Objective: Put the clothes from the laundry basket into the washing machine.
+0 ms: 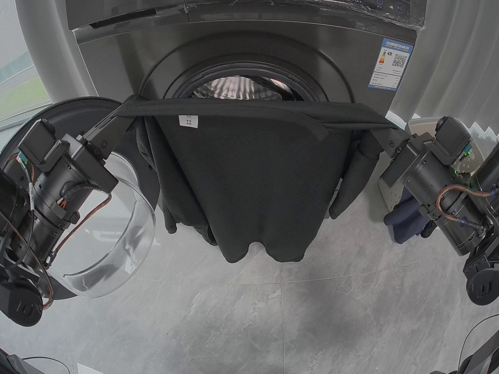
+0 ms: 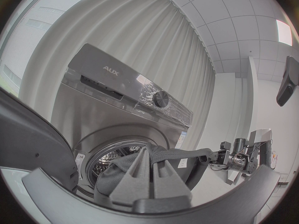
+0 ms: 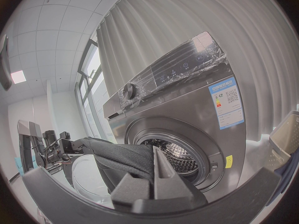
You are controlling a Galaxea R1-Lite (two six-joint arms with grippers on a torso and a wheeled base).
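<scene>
One dark charcoal long-sleeved garment (image 1: 260,183), small white tag near its top edge, hangs flat and stretched by its upper hem between two grippers: left gripper (image 1: 120,116) clamped on the left end, right gripper (image 1: 389,130) clamped on the right end, both sleeves dangling. It hangs just in front of the one washing machine (image 1: 130,58), whose glass door (image 1: 104,245) is swung open to the left; steel drum (image 1: 234,87) visible behind the hem, contents not discernible. One pale laundry basket (image 1: 421,125) at far right, with one dark blue cloth (image 1: 408,222) drooping out of it.
</scene>
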